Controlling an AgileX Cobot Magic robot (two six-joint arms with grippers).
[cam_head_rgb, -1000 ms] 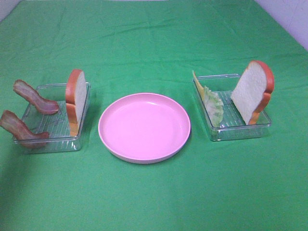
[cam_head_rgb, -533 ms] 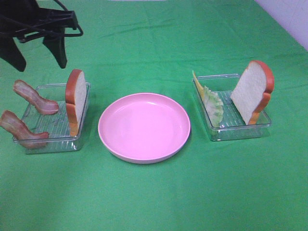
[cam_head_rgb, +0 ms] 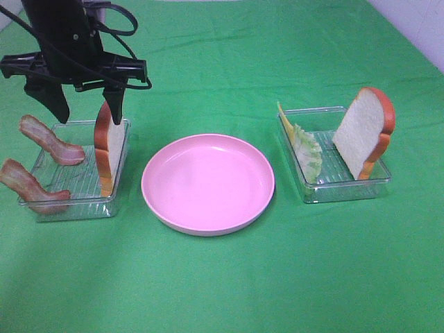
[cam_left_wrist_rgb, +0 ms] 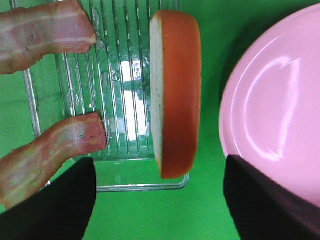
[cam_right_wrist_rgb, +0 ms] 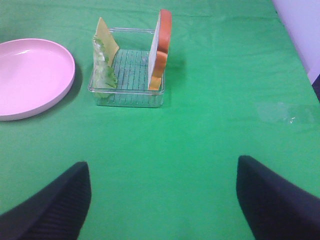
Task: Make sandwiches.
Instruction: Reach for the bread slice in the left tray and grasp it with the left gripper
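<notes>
The right end effector (cam_right_wrist_rgb: 162,165) is outside the high view. Its own camera shows only two dark fingertips (cam_right_wrist_rgb: 55,200), spread wide over bare green desk (cam_head_rgb: 222,291) with nothing between them. They sit well short of the right tray (cam_head_rgb: 343,191).

The pink plate (cam_head_rgb: 208,184) lies in the middle of the desk, between the two trays and touching neither.

In the right tray, the right bread (cam_head_rgb: 362,132) stands on edge and leans against the outer wall. The lettuce (cam_head_rgb: 309,156) stands against the wall on the plate side. The cheese (cam_head_rgb: 284,119) is behind it, showing only a yellow corner above the leaf.

The left tray (cam_head_rgb: 69,208) holds the left bread (cam_head_rgb: 111,149), upright on edge along the wall nearest the plate. Two bacon strips curl over the opposite wall, near bacon (cam_head_rgb: 24,182) and far bacon (cam_head_rgb: 48,141), with their outer ends hanging outside the tray.

The left end effector (cam_head_rgb: 87,114) hangs over the far part of this tray, pointing down, with its fingers wide apart and gripping nothing. In the high view one finger (cam_head_rgb: 114,104) covers the top of the left bread, and the other points down near the far bacon. The wrist view shows that slice between the fingers, with a gap on each side. How high the tips are above the tray cannot be judged. The arm above is cut off by the frame edge.
</notes>
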